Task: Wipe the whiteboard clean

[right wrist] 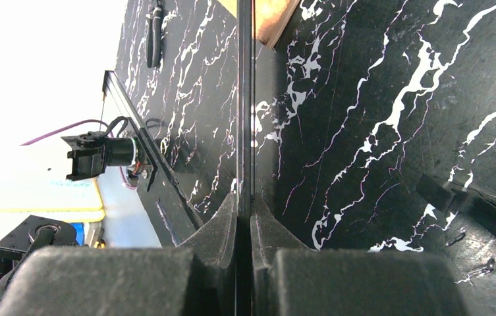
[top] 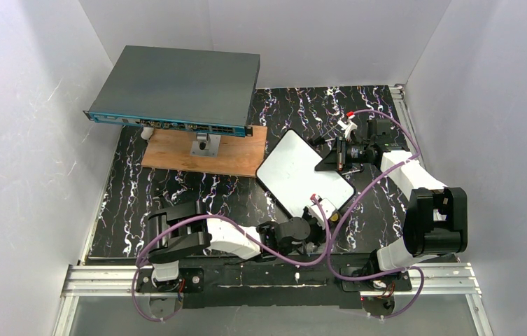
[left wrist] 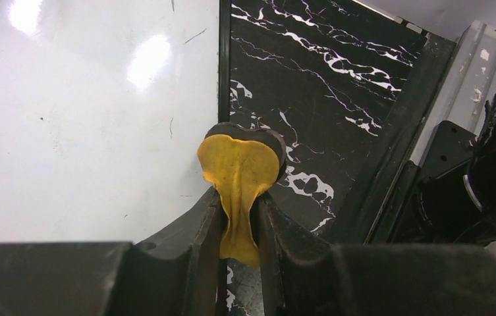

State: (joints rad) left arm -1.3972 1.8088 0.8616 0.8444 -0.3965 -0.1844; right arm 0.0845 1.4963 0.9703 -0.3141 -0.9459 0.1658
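The whiteboard (top: pixel 295 168) lies tilted like a diamond on the black marbled mat. In the left wrist view its white face (left wrist: pixel 80 125) shows only a few tiny dark specks. My left gripper (top: pixel 314 208) is at the board's near right edge, shut (left wrist: pixel 240 201) on a yellow eraser pad (left wrist: pixel 240 164) with a black backing. The pad sits just over the board's dark edge. My right gripper (top: pixel 339 155) is at the board's far right side, shut (right wrist: pixel 245 201) on the board's thin black frame (right wrist: pixel 245 99), which I see edge-on.
A large grey flat box (top: pixel 176 87) with a blue front edge stands at the back left, over a brown wooden plank (top: pixel 176 155). White walls close in three sides. A metal rail (top: pixel 106 280) runs along the near edge by the arm bases.
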